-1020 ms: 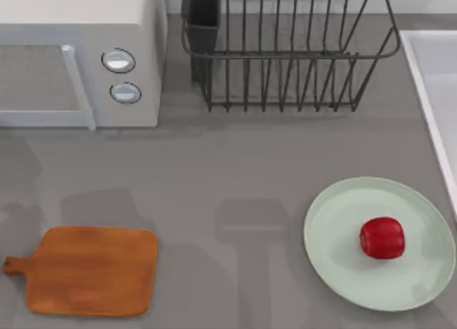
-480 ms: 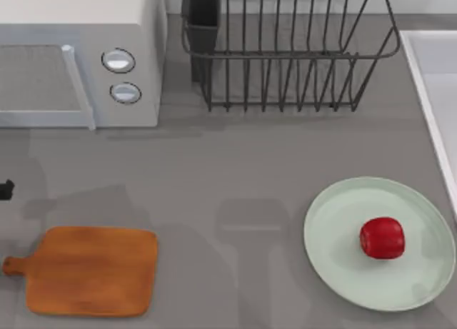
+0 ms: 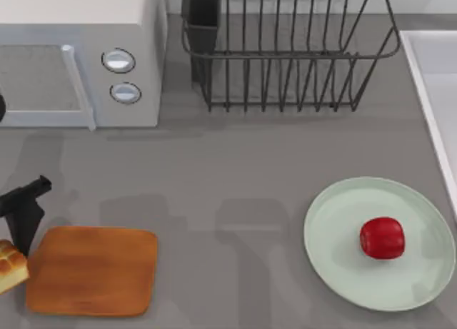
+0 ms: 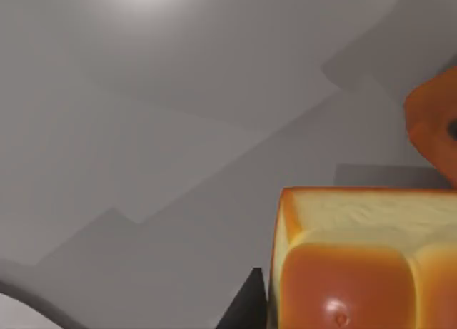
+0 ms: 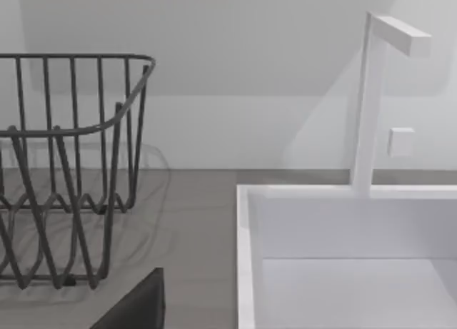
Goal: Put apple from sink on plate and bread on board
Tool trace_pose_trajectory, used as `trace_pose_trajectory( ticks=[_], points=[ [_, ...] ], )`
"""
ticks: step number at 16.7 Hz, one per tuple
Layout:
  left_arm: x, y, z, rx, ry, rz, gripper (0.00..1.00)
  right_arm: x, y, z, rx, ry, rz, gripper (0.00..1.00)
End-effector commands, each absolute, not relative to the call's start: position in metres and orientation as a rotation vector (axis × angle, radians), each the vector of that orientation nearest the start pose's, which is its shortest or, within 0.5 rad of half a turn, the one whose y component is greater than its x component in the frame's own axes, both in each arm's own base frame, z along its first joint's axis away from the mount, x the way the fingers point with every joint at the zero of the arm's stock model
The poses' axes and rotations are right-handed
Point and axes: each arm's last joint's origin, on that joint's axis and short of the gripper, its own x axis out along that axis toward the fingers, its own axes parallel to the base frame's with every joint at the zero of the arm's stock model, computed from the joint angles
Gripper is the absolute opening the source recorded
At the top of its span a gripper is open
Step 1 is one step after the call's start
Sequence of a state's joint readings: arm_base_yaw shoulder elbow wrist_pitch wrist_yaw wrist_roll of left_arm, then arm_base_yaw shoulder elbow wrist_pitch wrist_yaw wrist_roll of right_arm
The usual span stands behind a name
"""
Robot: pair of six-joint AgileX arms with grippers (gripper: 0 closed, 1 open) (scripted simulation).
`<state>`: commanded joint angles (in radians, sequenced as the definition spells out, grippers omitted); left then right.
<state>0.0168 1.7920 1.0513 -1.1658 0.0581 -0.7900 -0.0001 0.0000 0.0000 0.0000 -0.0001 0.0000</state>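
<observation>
The bread (image 3: 10,266), a golden-brown bun block, hangs at the table's far left over the handle end of the orange-brown board (image 3: 93,270). My left gripper (image 3: 20,233) is shut on it. In the left wrist view the bread (image 4: 364,265) sits close up, with a corner of the board (image 4: 432,122) beyond it. The red apple (image 3: 382,238) rests on the mint-green plate (image 3: 335,222) at the right. The sink (image 3: 428,72) lies along the right edge. In the right wrist view a dark part of my right gripper (image 5: 139,307) shows beside the sink (image 5: 246,272).
A microwave (image 3: 78,51) stands at the back left and a dark wire dish rack (image 3: 285,51) at the back middle. A white tap (image 5: 371,100) rises behind the sink. Bare grey counter lies between the board and the plate.
My left arm has come in from the left edge carrying the bread, which now covers the board's handle end. The apple and plate have not moved.
</observation>
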Motion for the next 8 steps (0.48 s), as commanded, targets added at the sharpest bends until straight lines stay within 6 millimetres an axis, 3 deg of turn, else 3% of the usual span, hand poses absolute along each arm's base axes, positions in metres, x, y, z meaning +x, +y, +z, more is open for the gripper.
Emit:
trace_pose_trajectory(
  ticks=[4,8],
  points=[
    [0.263,-0.022,0.145,-0.780,1.681,1.019,0.00,0.106,-0.001,0.160,0.000,0.000,0.000,1.00],
    [0.253,-0.047,0.152,-0.943,1.497,1.200,0.00,0.106,-0.001,0.160,0.000,0.000,0.000,1.00]
  ],
)
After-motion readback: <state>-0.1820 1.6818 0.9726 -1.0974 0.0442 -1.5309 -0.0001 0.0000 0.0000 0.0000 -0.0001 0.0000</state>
